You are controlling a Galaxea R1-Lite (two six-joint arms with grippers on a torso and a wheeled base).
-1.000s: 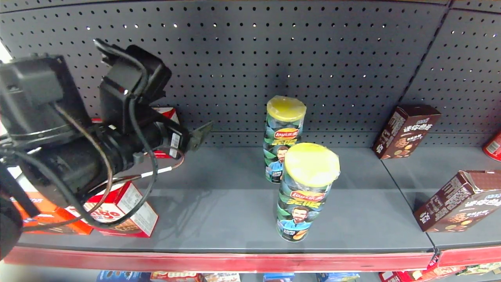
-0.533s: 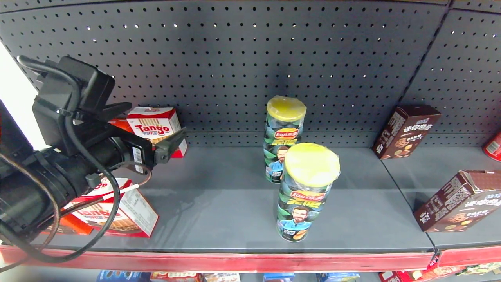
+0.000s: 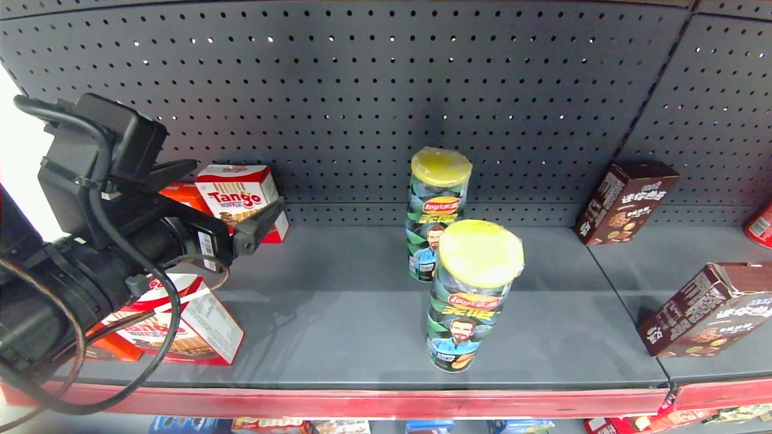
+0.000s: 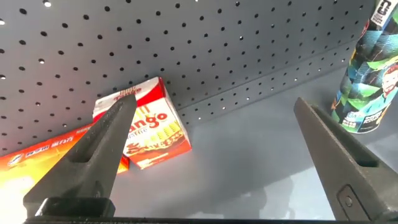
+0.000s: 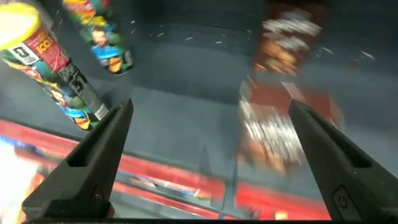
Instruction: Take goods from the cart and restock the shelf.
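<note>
We see the wafer box [image 3: 241,196] standing at the far left of the shelf [image 3: 338,325], against the pegboard [image 3: 362,90]. Our left gripper [image 4: 214,106] hangs on its near side, jaws spread wide and empty. The near chip can [image 3: 473,295] and far chip can [image 3: 437,211] stand mid-shelf. Our right gripper [image 5: 211,104] is likewise spread and empty.

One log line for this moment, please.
left gripper open, empty, near wafer box | right gripper open, empty | two chip cans upright on shelf
</note>
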